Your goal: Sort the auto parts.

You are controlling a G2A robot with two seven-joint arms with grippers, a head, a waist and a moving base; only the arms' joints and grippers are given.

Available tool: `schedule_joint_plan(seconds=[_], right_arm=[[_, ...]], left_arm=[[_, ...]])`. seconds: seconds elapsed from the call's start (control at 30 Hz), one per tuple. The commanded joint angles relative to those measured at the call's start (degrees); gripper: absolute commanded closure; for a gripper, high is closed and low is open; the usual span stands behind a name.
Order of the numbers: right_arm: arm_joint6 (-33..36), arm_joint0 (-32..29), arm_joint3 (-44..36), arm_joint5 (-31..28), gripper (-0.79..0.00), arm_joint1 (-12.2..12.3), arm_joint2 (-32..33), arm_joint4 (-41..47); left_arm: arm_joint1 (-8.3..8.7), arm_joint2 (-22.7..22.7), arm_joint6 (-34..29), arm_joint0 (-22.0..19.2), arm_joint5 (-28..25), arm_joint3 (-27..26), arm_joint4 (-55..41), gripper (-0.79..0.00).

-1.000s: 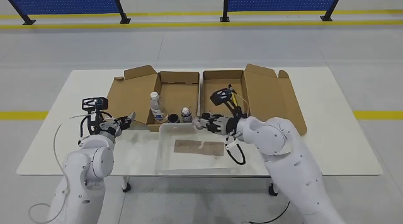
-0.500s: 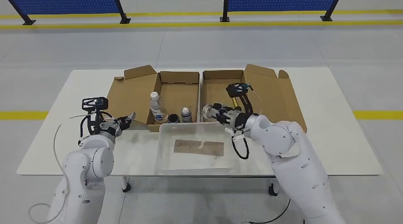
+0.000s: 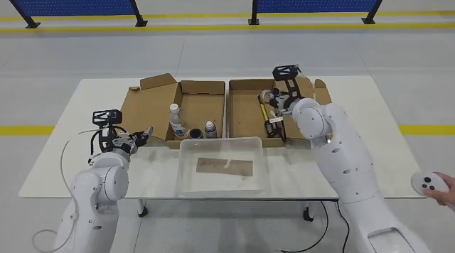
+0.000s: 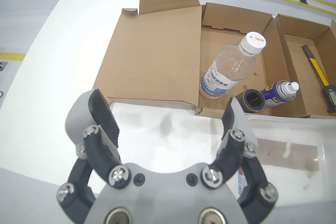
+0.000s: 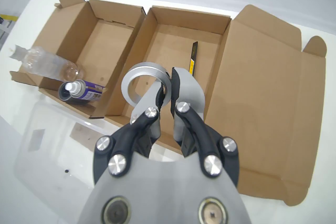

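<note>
My right gripper [image 5: 168,78] is shut on the rim of a silver metal ring [image 5: 144,68] and holds it above the right cardboard box [image 5: 183,17]. On that box's floor lies a yellow-and-black caliper [image 5: 193,59]. From the top, the right gripper [image 3: 270,99] hangs over the box's right side. My left gripper [image 4: 163,101] is open and holds nothing, above the bare table in front of the left cardboard box [image 4: 236,15]. The left box holds a water bottle [image 4: 228,70], a purple spray can [image 4: 278,93] and a black cylinder [image 4: 252,101].
A clear plastic bin [image 3: 186,164] stands at the table's front edge, right in front of both boxes. Each box has its lid flap [image 3: 313,107] folded outward and lying flat. White table shows to the far left and far right.
My right arm has swung from above the clear bin back and to the right, carrying the ring over the right box. The left arm has stayed still.
</note>
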Motion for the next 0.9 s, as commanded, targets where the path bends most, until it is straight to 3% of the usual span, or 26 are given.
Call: schedule_joint_plan(seconds=[0.0, 0.47, 0.8, 0.87], right_arm=[[0.28, 1.28, 3.83, 0.07, 0.0, -0.4, -1.62, -0.4], [-0.15, 5.0, 18.13, 0.14, -0.003, -3.74, -10.72, 0.15], [-0.38, 6.62, 21.46, -1.78, -0.135, -4.77, -11.79, 1.69], [0.13, 6.9, 21.98, -2.7, -0.234, -4.9, -12.02, 1.84]], left_arm=[[0.0, 0.0, 0.0, 0.0, 0.0, 0.0, 0.0, -0.785], [0.0, 0.0, 0.0, 0.0, 0.0, 0.0, 0.0, -0.785], [0.0, 0.0, 0.0, 0.0, 0.0, 0.0, 0.0, -0.785], [0.0, 0.0, 0.0, 0.0, 0.0, 0.0, 0.0, -0.785]])
